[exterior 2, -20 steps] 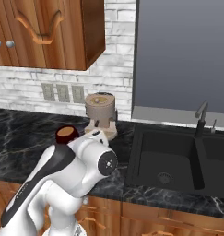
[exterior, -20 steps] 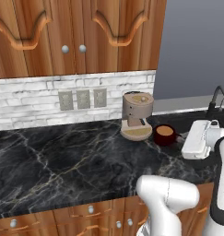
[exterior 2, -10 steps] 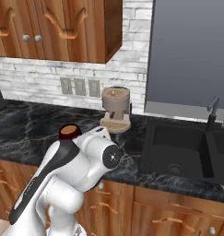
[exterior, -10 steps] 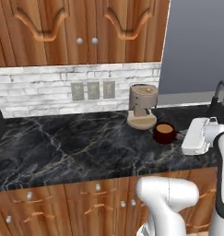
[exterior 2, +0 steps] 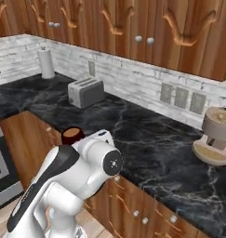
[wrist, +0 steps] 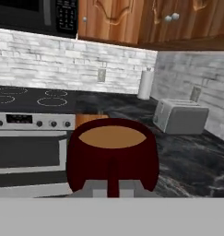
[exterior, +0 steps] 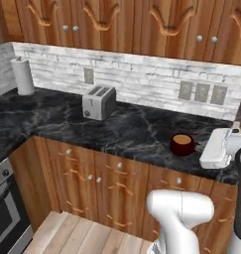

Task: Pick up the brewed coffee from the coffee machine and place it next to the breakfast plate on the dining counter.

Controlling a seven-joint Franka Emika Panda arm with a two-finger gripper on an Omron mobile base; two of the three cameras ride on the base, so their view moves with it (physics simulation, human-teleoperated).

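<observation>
The brewed coffee, a dark red mug (wrist: 112,154) with brown liquid inside, hangs close in front of the hand camera, its handle facing it. My gripper (wrist: 112,190) is shut on that handle, with only grey bits of the fingers showing beside it. From the left base view the mug (exterior: 182,145) floats over the black counter's front edge, with the white hand (exterior: 217,149) right of it. The right base view has the mug (exterior 2: 72,135) just behind my arm. The coffee machine (exterior 2: 216,135) stands far right by the wall, its tray bare. The breakfast plate and dining counter are out of view.
A silver toaster (exterior: 98,101) and a paper towel roll (exterior: 24,75) stand on the black marble kitchen counter (exterior: 137,130). A stove (wrist: 30,120) with a microwave (wrist: 35,16) above it lies ahead in the hand view. Wood floor (exterior: 67,233) lies below.
The whole scene has slid right as the base turns left. The coffee machine moved to the edge; the toaster, paper towels and stove came into view. The mug stays in my gripper.
</observation>
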